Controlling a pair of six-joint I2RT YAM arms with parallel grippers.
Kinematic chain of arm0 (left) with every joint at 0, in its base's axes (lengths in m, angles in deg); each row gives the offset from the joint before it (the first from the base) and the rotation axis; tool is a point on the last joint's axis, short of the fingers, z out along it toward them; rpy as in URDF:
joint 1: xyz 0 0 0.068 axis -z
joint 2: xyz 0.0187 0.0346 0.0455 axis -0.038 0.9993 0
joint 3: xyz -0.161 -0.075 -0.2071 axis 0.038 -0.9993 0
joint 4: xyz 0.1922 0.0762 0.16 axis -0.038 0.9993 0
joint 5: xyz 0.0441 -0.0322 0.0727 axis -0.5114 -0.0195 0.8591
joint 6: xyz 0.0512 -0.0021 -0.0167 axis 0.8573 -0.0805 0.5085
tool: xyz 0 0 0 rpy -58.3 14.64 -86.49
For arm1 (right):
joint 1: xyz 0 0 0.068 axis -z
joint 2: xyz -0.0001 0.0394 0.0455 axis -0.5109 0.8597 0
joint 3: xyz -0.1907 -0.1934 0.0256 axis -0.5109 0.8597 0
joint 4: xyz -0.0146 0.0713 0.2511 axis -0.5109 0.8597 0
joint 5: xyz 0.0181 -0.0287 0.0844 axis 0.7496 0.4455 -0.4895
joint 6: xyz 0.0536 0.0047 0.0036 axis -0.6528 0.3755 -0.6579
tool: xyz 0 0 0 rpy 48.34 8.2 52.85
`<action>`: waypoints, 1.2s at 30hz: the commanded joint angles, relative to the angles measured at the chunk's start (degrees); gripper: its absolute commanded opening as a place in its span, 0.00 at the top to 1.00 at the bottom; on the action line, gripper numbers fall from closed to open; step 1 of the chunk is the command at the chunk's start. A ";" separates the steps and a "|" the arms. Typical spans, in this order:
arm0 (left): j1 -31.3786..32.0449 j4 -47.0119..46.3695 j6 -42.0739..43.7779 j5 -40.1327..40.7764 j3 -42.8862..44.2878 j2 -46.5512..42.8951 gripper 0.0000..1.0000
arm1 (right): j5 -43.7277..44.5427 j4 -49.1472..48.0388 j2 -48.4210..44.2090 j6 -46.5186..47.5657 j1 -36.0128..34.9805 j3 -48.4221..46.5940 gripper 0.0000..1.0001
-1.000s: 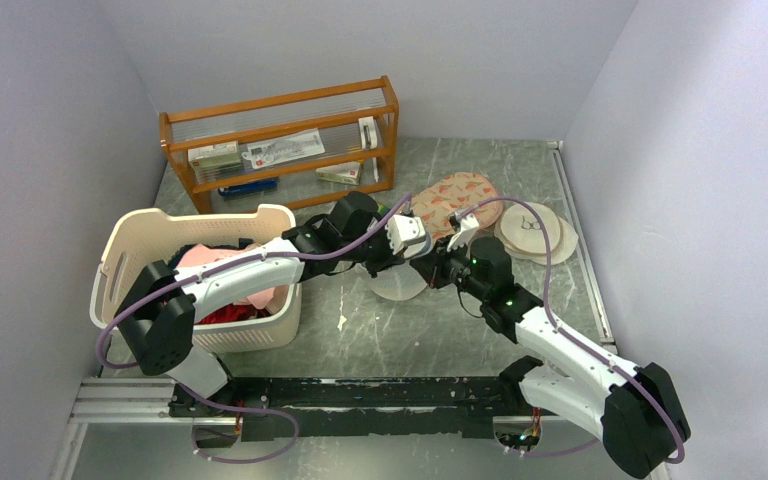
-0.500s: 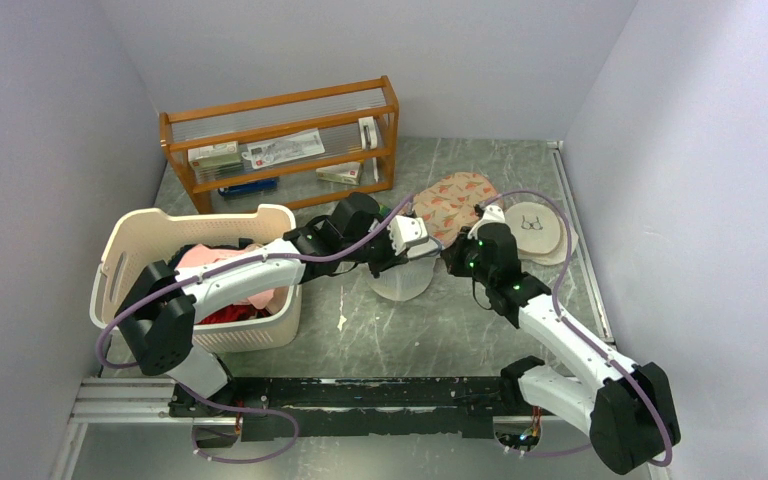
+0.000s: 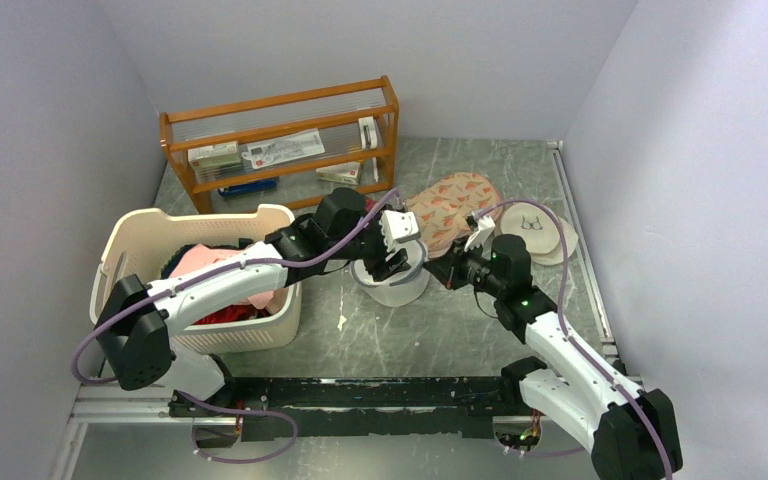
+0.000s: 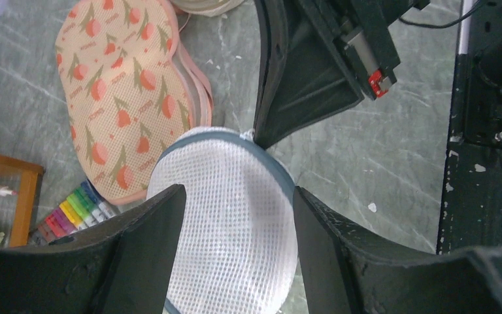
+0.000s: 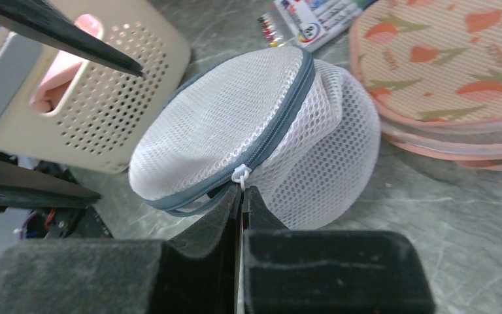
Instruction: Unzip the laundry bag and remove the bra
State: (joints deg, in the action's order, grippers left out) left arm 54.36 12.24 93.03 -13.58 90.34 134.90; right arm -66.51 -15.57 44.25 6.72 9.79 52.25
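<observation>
Status: unzip step, pull acquired, zip not yet run.

1. The laundry bag (image 3: 392,287) sits on the table at centre, just right of the basket (image 3: 130,250) and near the salmon pads (image 3: 455,200). Vs. 1 s ago it has gone from a flattened, tilted disc to an upright domed drum.
2. The right gripper (image 5: 242,193) is closed tight, jaws pinched on the white zipper pull (image 5: 241,174) at the bag's near-side rim. Over the last second the right arm swung out toward the discs, then came back in low against the bag's right side.
3. The left gripper (image 4: 235,193) is spread wide and holds nothing. It has risen over the dome, w/ one finger either side of the mesh. Contact w/ the mesh cannot be confirmed; in the right wrist view one fingertip looks clear of it.
4. The zipper band (image 5: 281,111) reads as shut on both sides of the pull. A loose grey loop shows below the rim at lower left, and whether that is an opened section cannot be told.
5. The bra is not visible, and no yellow shows through the mesh.

Implication: config. is now set for the pull. The next move prob. needs the left gripper to close and brace the bag. Otherwise the light bag may slide or turn w/ the pull.
</observation>
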 commanded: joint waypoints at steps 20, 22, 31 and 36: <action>2.73 0.01 0.59 4.64 0.66 4.78 0.47 | -7.23 -0.67 -5.12 -0.50 -2.06 1.10 1.00; 2.75 0.17 0.73 4.86 0.76 4.91 0.54 | -6.92 -0.26 -5.08 -0.32 -2.09 1.08 1.00; 2.77 0.22 0.67 4.40 0.98 4.93 0.78 | -4.90 0.71 -3.75 0.84 -2.10 0.50 1.00; 2.85 0.35 0.85 3.83 1.16 4.67 0.88 | -1.85 2.06 -2.75 1.17 -2.10 -0.53 1.00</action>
State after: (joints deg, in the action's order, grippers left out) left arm 57.05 12.41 93.27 -9.80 90.34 139.53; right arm -71.19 -15.11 40.99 6.74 8.09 53.12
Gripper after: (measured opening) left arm 0.156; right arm 0.007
